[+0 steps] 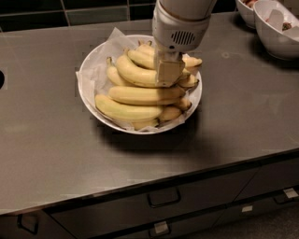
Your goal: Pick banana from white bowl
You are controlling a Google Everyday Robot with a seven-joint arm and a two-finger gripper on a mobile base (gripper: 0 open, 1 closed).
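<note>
Steel counter [233,135]: grey and brushed, running the width of the room, with dark tiles [93,14] along the back wall.
White bowl [135,131]: wide and shallow, sitting on the counter a little left of the middle, lined with crinkled white paper [99,65] that pokes up past the far-left rim.
Pile: heaped high with yellow bananas, and two long ones [126,111] lie across the near side, one above the other.
Banana [133,70]: plump and strongly curved, riding on top of the heap inside the bowl, its right end running in behind the gripper.
Gripper [169,72]: down on the top of the pile, right of the bowl's centre, its tan pad close by that top banana.
Gripper state: cannot tell from where I stand whether it is apart or clamped.
Arm [180,25]: a fat white housing with a small vent grille, coming straight down from above.
Other bowls [275,32]: two smaller, deeper white ones at the far right corner, well apart from the fruit.
Drawers [163,198]: dark fronts with metal handles under the counter edge.
</note>
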